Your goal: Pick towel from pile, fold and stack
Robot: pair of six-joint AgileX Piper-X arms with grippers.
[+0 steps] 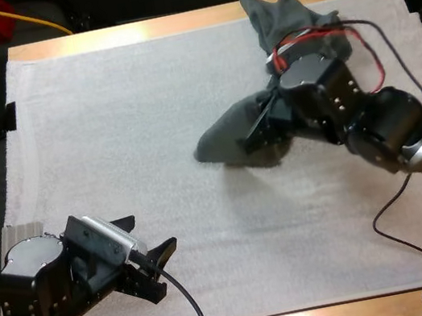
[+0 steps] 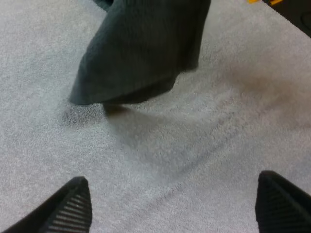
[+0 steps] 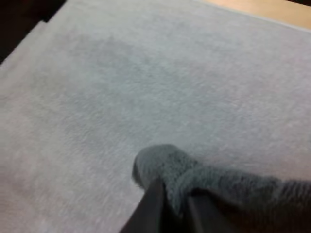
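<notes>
Light falls evenly from overhead on the white mat [image 1: 150,136], which reads bright and almost flat in the high view; the wooden table [image 1: 124,34] glares pale along its far edge; the space beyond it is dark; the hanging towel [image 1: 224,141] throws a soft shadow on the mat just beneath its low end; in the left wrist view that shadow spreads diffuse under the towel [image 2: 141,53]; the right wrist view gives the mat a mottled pink-and-green cast.
</notes>
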